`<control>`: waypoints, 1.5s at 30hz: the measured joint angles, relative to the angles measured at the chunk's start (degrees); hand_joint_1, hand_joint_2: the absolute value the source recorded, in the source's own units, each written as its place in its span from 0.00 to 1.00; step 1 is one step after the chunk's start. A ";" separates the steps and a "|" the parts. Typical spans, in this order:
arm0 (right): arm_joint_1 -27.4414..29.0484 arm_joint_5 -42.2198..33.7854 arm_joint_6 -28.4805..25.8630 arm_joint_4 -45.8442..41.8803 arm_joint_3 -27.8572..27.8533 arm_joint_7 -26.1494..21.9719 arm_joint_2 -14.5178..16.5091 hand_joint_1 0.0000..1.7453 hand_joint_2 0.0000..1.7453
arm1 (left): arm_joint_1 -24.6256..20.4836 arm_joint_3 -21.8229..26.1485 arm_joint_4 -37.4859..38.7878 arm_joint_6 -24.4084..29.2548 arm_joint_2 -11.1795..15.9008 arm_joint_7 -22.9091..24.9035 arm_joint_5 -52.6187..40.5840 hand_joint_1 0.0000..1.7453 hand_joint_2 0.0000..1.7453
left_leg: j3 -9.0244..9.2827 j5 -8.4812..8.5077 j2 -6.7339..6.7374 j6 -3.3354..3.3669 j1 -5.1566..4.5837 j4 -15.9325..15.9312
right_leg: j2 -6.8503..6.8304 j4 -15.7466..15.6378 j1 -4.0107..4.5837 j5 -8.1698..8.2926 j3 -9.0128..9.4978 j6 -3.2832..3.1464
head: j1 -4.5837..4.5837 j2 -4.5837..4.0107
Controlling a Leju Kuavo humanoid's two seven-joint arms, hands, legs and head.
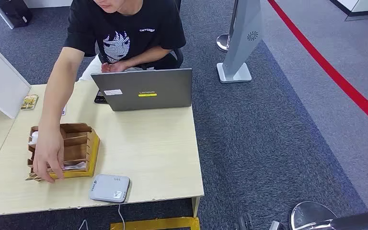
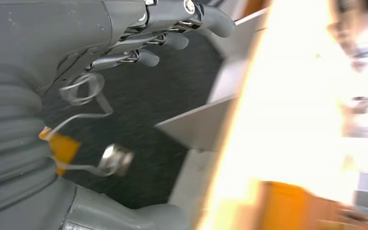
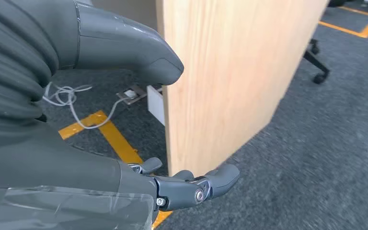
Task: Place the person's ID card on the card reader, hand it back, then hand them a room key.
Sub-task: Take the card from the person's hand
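The grey card reader [image 1: 109, 188] lies near the table's front edge, with nothing on it. Left of it stands a brown slotted card holder [image 1: 79, 143] on a yellow base, with a white card [image 1: 74, 166] in its front slot. A person in a black T-shirt reaches across, and their hand [image 1: 48, 155] rests on the holder's front left corner. A small printed card [image 1: 29, 101] lies at the far left. My left hand [image 2: 139, 33] hangs below the table with its fingers apart, holding nothing. My right hand [image 3: 67, 143] hangs beside a wooden panel [image 3: 230, 72], also holding nothing.
A grey laptop [image 1: 146, 89] stands open at the table's far side with a dark phone [image 1: 100, 99] behind it. A white box [image 1: 0, 81] sits at the far left. Yellow floor tape [image 3: 115, 139] and loose cables [image 3: 67, 96] lie under the table. A grey stand [image 1: 242, 43] rises at the back right.
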 joint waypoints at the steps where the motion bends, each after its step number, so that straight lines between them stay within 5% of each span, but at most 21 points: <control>1: -0.08 0.29 -0.10 0.00 0.00 0.12 0.01 0.00 1.00 | 0.00 0.08 -1.02 -0.29 0.00 -0.03 -0.17 0.00 1.00 | 0.00 0.00 0.00 0.00 0.00 0.00 | 0.00 0.00 0.00 0.00 0.00 0.00 | 0.00 0.00; 10: -1.15 3.82 -0.94 -0.02 -0.01 1.48 0.28 0.00 1.00 | 0.05 -2.03 -16.63 0.11 0.08 -0.14 -3.93 0.00 1.00 | 0.00 0.00 -0.01 0.00 -0.02 0.00 | -0.02 0.00 0.00 0.01 0.01 0.00 | -0.01 0.00; 24: -2.34 7.06 -1.72 -0.04 -0.28 2.86 0.54 0.00 1.00 | 0.47 -18.67 -32.40 11.21 0.54 0.29 -20.02 0.00 1.00 | 0.00 0.00 0.00 0.00 -0.02 0.02 | -0.01 0.00 -0.01 0.02 0.01 0.00 | -0.01 0.00; 34: -3.37 8.67 -1.71 -0.04 -0.31 3.98 0.60 0.00 1.00 | -4.21 -28.16 -32.46 14.81 2.85 6.50 -37.00 0.00 1.00 | 0.02 0.03 0.01 -0.01 -0.01 0.02 | 0.01 0.00 -0.01 0.05 0.00 -0.02 | 0.00 0.00; 45: -4.44 10.78 -1.28 -0.04 -0.28 5.19 1.03 0.00 1.00 | -13.27 -35.81 -22.97 17.32 8.15 13.66 -52.09 0.00 1.00 | 0.01 0.07 0.01 -0.04 -0.01 0.03 | 0.03 0.00 -0.01 0.05 -0.02 -0.02 | 0.00 0.00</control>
